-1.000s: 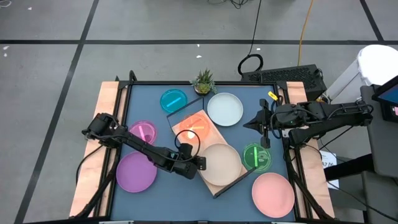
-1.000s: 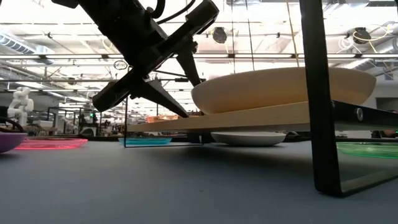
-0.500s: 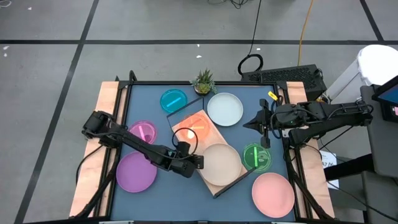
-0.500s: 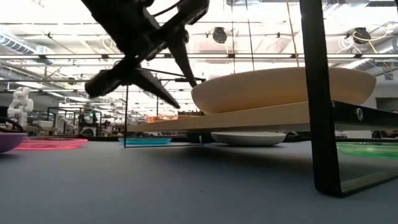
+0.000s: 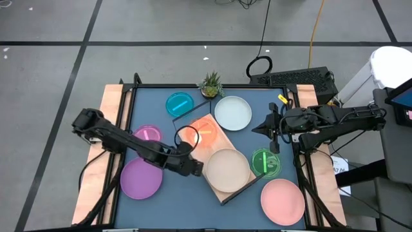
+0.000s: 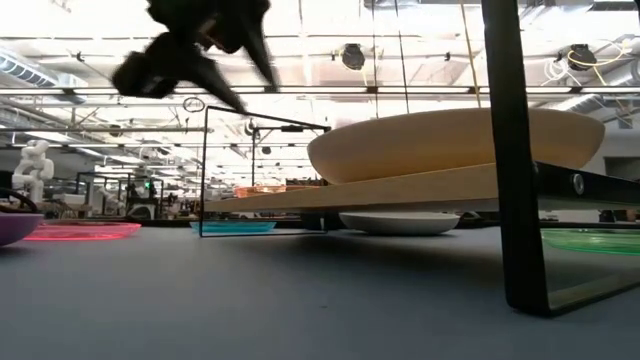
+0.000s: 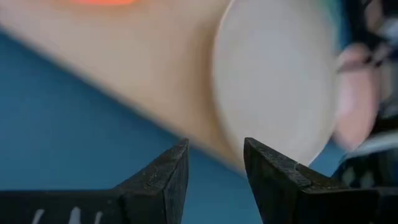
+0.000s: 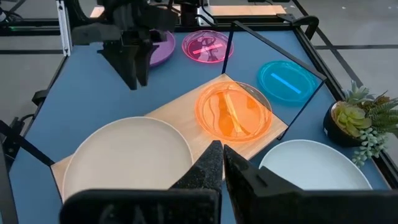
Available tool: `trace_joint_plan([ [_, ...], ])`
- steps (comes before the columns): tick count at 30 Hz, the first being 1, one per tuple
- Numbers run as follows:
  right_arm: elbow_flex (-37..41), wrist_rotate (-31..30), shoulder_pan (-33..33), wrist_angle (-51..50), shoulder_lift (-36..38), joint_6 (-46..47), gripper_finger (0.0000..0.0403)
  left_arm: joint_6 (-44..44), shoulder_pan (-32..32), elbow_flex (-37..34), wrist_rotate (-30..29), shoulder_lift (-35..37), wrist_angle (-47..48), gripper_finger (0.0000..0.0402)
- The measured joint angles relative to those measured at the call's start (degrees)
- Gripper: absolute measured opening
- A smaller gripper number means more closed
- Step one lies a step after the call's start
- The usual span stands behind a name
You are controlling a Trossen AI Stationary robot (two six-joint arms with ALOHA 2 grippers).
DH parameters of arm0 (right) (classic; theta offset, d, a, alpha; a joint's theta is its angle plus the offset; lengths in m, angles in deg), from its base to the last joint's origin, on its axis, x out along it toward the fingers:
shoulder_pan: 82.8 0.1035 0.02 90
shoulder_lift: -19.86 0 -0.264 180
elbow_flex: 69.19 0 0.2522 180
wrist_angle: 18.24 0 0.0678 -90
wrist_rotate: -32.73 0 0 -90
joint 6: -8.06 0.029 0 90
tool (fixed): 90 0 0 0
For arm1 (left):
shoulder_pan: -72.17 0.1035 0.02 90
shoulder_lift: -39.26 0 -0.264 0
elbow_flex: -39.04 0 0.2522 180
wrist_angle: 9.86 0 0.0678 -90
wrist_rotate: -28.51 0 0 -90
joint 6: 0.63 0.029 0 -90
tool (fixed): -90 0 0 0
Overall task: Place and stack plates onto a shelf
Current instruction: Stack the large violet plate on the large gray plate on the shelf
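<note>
The wooden shelf [image 5: 215, 149] stands slantwise mid-table on its black wire frame. The orange plate [image 5: 203, 133] and the cream plate [image 5: 226, 169] lie flat on its board. My left gripper [image 5: 198, 166] is open and holds nothing, hovering just off the cream plate's [image 7: 273, 81] left rim and raised in the low view [image 6: 240, 80]. My right gripper [image 8: 221, 152] is shut and waits at the table's right side [image 5: 257, 127]. The purple [image 5: 140, 178], magenta [image 5: 148, 136], cyan [image 5: 179, 103], pale blue-white [image 5: 233, 113], green [image 5: 265, 162] and salmon [image 5: 282, 200] plates lie on the blue tabletop.
A small potted plant [image 5: 210, 84] stands at the far edge, between the cyan and pale plates. The shelf's wire uprights [image 6: 515, 150] rise above the board [image 6: 400, 185]. Bare tabletop [image 5: 193, 206] shows near the front edge, between the purple and salmon plates.
My left gripper has drawn back from the cream plate's rim toward the table's left edge and has risen, fingers open throughout. The cream plate has stayed on the shelf board.
</note>
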Motion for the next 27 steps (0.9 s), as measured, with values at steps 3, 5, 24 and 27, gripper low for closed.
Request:
trace_joint_plan([
  [3, 0.0, 0.0, 0.0, 0.0, 0.0, 1.1, 0.0000, 3.1, 0.4, 0.1, 6.5, 1.5, 0.7, 0.0159],
  [5, 0.0, -0.1, 0.0, 0.0, 0.0, 2.0, 0.0000, 5.3, 0.4, 0.0, 9.7, 2.5, 3.1, 0.0159],
  [24, 0.0, 0.0, 0.0, 0.0, -0.1, 27.7, 0.0000, 32.3, -0.1, -1.0, 23.3, 7.2, 28.1, 0.0159],
  [27, 0.0, 0.1, 0.0, 0.1, -0.1, 33.3, 0.0000, 42.1, 0.0, -2.3, 25.9, 7.2, 28.4, 0.0158],
])
